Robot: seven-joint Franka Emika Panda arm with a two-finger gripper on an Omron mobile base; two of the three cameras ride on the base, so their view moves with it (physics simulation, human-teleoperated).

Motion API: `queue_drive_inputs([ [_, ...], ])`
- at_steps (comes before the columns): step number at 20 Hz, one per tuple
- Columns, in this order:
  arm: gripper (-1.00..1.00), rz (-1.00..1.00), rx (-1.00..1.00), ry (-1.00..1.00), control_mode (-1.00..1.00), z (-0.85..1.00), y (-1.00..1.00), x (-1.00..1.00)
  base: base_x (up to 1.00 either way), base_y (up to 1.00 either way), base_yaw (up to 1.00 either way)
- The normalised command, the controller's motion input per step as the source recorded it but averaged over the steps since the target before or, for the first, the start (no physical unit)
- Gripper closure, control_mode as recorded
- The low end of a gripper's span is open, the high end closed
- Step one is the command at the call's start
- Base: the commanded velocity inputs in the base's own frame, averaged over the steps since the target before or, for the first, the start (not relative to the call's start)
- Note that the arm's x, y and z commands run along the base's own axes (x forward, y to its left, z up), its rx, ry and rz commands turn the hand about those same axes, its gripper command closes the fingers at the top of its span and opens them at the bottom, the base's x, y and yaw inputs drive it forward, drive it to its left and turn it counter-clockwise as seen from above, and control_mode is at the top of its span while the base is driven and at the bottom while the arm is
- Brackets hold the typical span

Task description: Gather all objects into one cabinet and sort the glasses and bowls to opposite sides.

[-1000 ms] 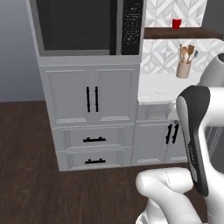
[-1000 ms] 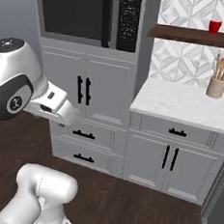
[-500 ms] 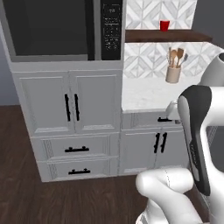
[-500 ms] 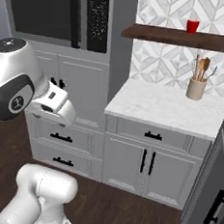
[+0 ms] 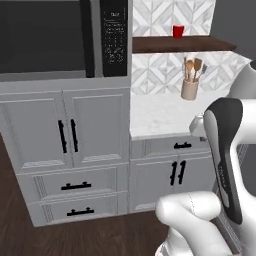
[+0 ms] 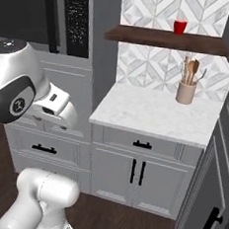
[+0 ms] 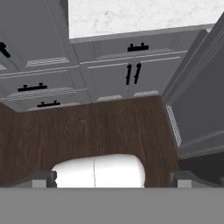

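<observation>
One red glass (image 5: pixel 178 31) stands on the dark brown wooden shelf (image 5: pixel 185 44) above the counter, also seen as the red glass (image 6: pixel 180 27) in the right base view. My gripper (image 7: pixel 113 178) is held low in front of the base cabinets, far below and apart from that glass. It points down at the dark wood floor. Its two fingertips (image 7: pixel 43 177) stand wide apart at the bottom of the hand view, open with nothing between them. The bowls are out of view.
A white marble counter (image 6: pixel 151 112) carries a beige crock of wooden utensils (image 6: pixel 186 91). Left of it rises a tall unit with a black built-in oven (image 5: pixel 50 35) over grey doors and drawers. A tall grey panel (image 6: pixel 227 147) stands close on the right.
The whole picture has slid left as the base drove, so the counter, shelf and red glass now sit nearer the middle. The arm keeps its pose and the gripper stays open.
</observation>
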Motion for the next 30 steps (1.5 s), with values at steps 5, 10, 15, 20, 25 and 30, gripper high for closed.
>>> queue_drive_inputs([
  [5,-1.00,0.00,0.00,0.00,1.00,0.00,0.00,0.00,0.66,-0.27,-0.18],
  [10,-1.00,0.00,0.00,0.00,1.00,0.00,0.00,0.00,0.64,-0.20,-0.15],
  [15,-1.00,0.00,0.00,0.00,1.00,0.00,0.00,0.00,0.63,-0.28,-0.07],
  [20,-1.00,0.00,0.00,0.00,1.00,0.00,0.00,0.00,0.62,-0.48,0.00],
  [25,-1.00,0.00,0.00,0.00,1.00,0.00,0.00,0.00,0.53,-0.52,0.00],
  [30,-1.00,0.00,0.00,0.00,1.00,0.00,0.00,0.00,0.34,-0.47,0.00],
])
